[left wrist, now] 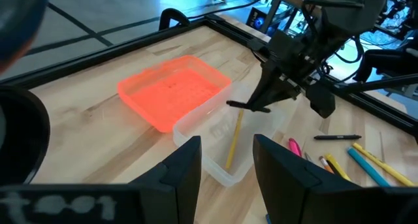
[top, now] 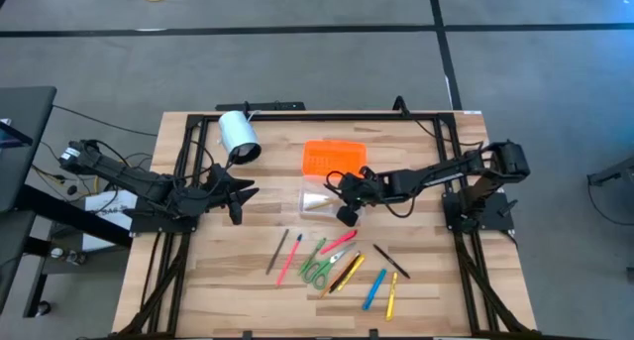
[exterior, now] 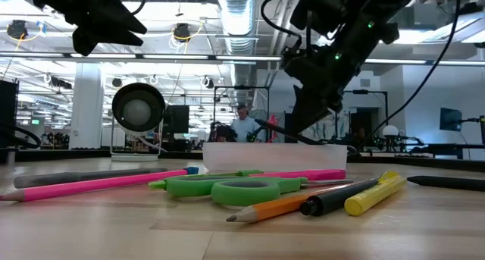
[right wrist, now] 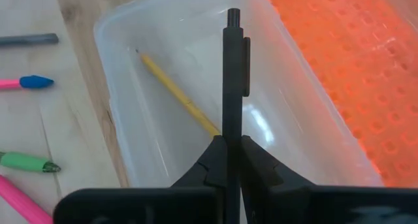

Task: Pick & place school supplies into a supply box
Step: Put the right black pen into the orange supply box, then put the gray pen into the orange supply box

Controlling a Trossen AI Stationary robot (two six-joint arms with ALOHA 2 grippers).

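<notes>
Above, your right gripper (right wrist: 228, 144) hung over the supply box (right wrist: 130, 48), its fingers pinched shut on a dark pen (right wrist: 232, 74) held level above the clear tray. One yellow pencil (right wrist: 176, 96) lay aslant inside the tray, with the orange lid (top: 333, 156) just beside it. Your left gripper (top: 241, 193) waited near the white cylinder (top: 238, 135), fingers parted and holding nothing. Remaining school supplies (top: 337, 266) lay scattered on the table (top: 228, 281).
</notes>
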